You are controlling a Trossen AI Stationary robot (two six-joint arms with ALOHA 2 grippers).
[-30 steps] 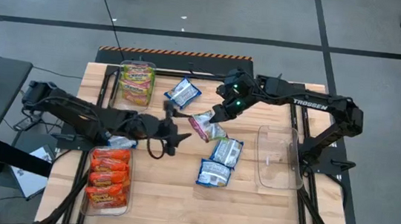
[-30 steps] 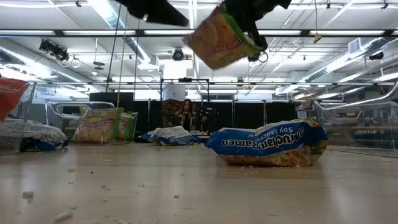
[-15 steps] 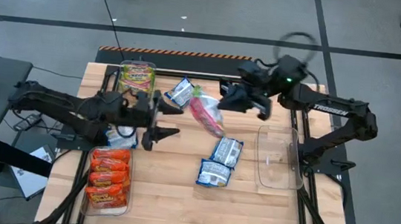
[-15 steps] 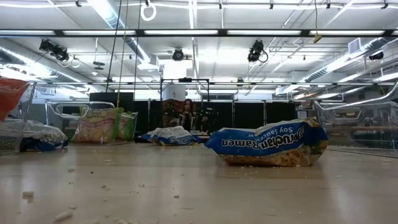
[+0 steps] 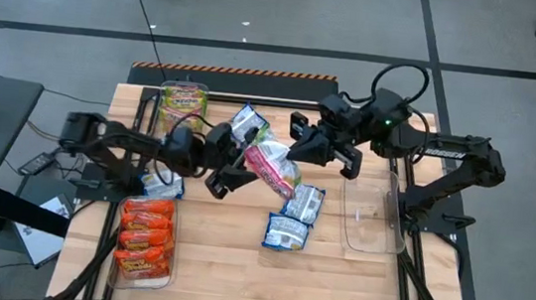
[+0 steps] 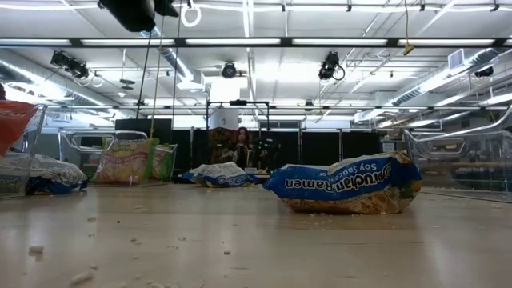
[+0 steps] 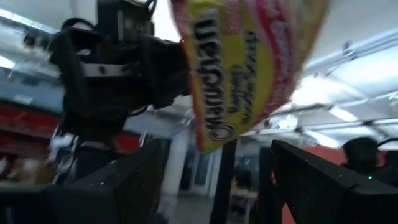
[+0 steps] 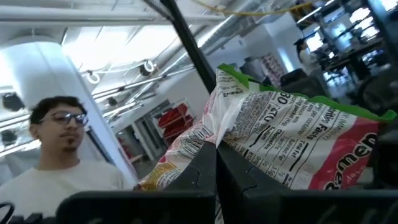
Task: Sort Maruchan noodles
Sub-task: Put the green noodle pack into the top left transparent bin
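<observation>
Over the middle of the bench, nearer its far edge, the right gripper (image 5: 300, 149) is holding a green-pink-yellow packet (image 5: 272, 166) up in the air, its fingers pinched together on one end of the wrapper. The packet is hanging slack and crumpled; the left wrist view is showing its yellow face with red "Maruchan" lettering and a pink patch (image 7: 245, 59), and the right wrist view is showing its back, white with black nutrition print, a green upper edge and a pink corner (image 8: 280, 146). The left gripper (image 5: 238, 172) is reaching in just beside the packet's lower end with its fingers (image 7: 115, 186) standing wide apart, and I cannot tell whether they are touching the wrapper.

Two blue-white packets (image 5: 296, 216) are lying flat near the middle of the bench, touching each other, and a third blue-white packet (image 5: 245, 122) is sitting near the far edge. A clear bin (image 5: 181, 109) at the far left corner is holding more green-pink-yellow packets, a clear bin (image 5: 145, 242) along the left edge is holding orange-red packets, and a third clear bin (image 5: 373, 213) is sitting by the right edge. Crumbs (image 6: 80, 277) are lying scattered on the wood. A person (image 8: 68, 149) is showing beyond the bench.
</observation>
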